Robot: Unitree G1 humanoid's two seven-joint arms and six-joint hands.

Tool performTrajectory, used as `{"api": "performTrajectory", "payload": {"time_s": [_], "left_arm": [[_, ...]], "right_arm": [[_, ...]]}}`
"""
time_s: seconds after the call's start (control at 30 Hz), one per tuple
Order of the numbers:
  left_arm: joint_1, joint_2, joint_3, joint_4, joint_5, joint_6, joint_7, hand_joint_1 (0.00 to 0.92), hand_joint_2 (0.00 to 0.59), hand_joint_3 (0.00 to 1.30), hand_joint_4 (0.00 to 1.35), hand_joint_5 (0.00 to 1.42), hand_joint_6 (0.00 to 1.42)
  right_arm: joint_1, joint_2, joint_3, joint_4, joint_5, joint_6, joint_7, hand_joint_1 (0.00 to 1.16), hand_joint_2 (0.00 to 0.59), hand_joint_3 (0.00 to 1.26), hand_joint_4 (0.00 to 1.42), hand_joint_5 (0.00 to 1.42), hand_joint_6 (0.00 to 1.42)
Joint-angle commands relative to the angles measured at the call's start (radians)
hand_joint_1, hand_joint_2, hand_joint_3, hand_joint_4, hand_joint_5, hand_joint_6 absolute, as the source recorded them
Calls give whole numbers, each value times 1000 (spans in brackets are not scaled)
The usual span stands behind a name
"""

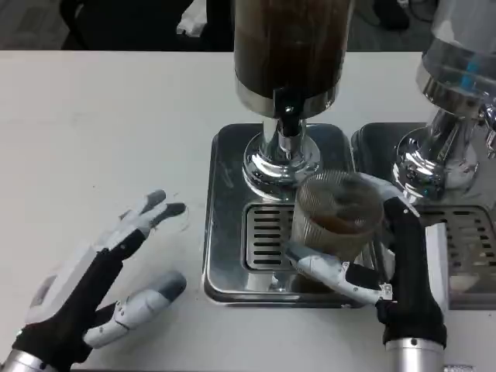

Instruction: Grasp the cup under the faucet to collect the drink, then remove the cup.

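The dispenser (291,46) is cut off at the top edge, its dark tank only partly seen, and a second dispenser (457,85) runs off the right edge. The right hand (380,248) covers the cup's right side. Its fingers (333,271) wrap the ribbed cup (337,213), which holds brown drink, over the tray (225,225), to the right of the faucet (288,116). The left hand (93,287) hovers above the table (101,124), fingers spread, holding nothing.

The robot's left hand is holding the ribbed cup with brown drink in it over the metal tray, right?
Not quite: the head view shows the right hand holding the ribbed cup with brown drink over the metal tray. The left hand holds nothing.
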Motion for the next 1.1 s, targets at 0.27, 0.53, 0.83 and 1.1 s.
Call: {"api": "performTrajectory", "payload": {"time_s": [0.27, 0.53, 0.83, 1.1], "left_arm": [[51, 78, 29, -89, 120, 26, 55, 0, 150, 91, 0, 21, 0], [199, 143, 101, -336, 317, 110, 133, 0, 153, 0, 0, 0, 0], [323, 150, 128, -430, 358, 133, 173, 0, 153, 0, 0, 0, 0], [448, 94, 126, -508, 443, 157, 289, 0, 145, 0, 0, 0, 0]], "right_arm": [[58, -13, 13, -149, -21, 5, 51, 1156, 98, 714, 792, 869, 1216], [152, -39, 24, -318, -18, 16, 123, 1147, 97, 722, 802, 873, 1234], [249, -68, 49, -456, -40, 15, 199, 1138, 96, 722, 809, 873, 1252], [307, -92, 44, -529, 4, 32, 282, 1131, 96, 723, 810, 883, 1256]]}}
